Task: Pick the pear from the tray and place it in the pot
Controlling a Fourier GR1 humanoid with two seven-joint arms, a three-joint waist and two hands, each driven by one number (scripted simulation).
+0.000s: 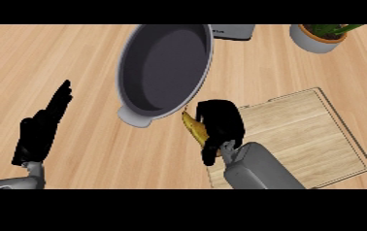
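Observation:
A grey pot [166, 70] with a dark inside stands at the middle of the counter, a small handle at its near-left rim. My right hand [219, 124] hangs just off the pot's near-right rim, fingers curled round a yellow-brown pear [193, 128] that shows at the hand's left side. The hand hides most of the fruit. The wooden tray [301, 142] lies to the right, under and behind my right forearm. My left hand [44, 125] rests open at the left, fingers pointing up.
A white planter with a green plant [320, 35] stands at the back right. A grey appliance [233, 31] sits behind the pot's far-right rim. Bare wooden counter spreads to the left of the pot.

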